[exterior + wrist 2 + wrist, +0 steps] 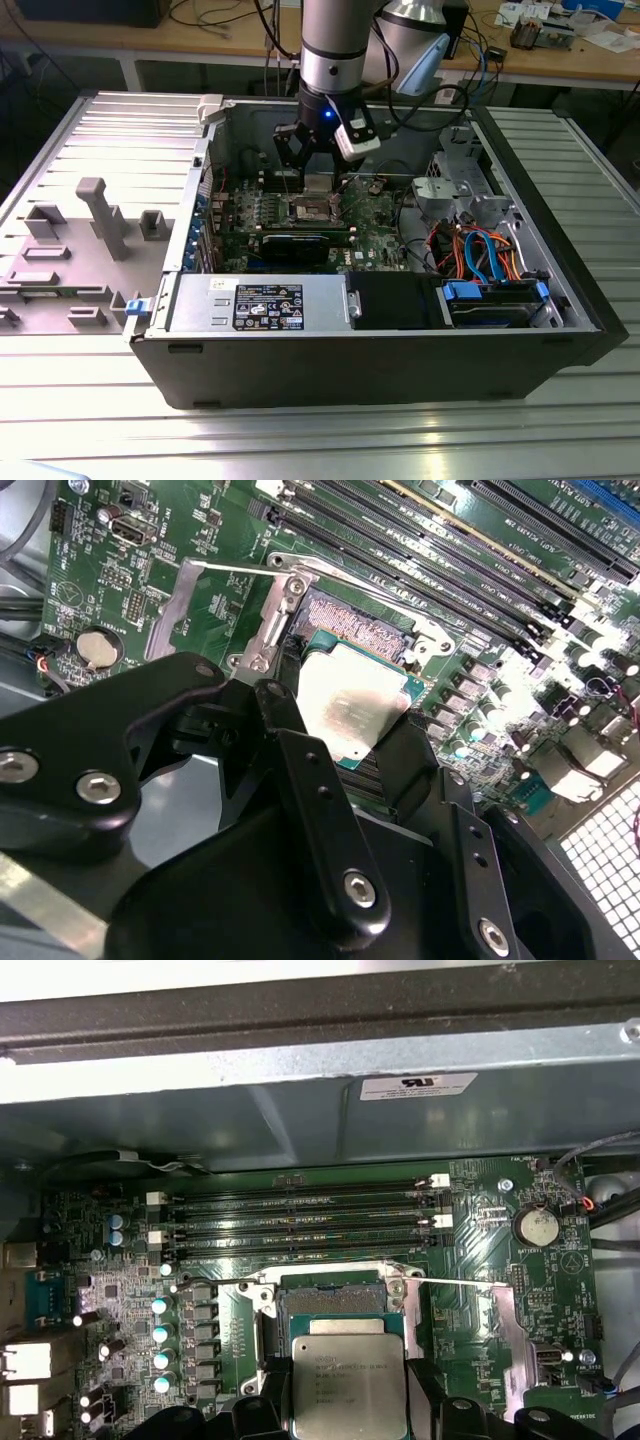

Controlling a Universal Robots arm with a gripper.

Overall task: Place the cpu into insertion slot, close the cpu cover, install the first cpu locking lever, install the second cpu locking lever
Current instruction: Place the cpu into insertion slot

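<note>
In both wrist views my gripper (352, 735) (350, 1405) is shut on the cpu (350, 702) (349, 1380), a flat square chip with a dull silver top, one black finger (300, 760) on each side. The chip hangs just over one edge of the insertion slot (358, 630) (330, 1300), whose dark pin field still shows beyond it. The cpu cover (180, 605) (503, 1312), a thin silvery frame, lies swung open beside the slot. A thin wire lever (455, 1283) stands off the socket. In the exterior view the gripper (318, 172) reaches down into the case above the slot (312, 208).
Long memory slots (300, 1222) run beside the socket, with a coin battery (537, 1225) near the cover. A black expansion card (300, 243), the power supply (255, 300) and coloured cables (480, 250) fill the case. The case wall (300, 1110) rises close behind the board.
</note>
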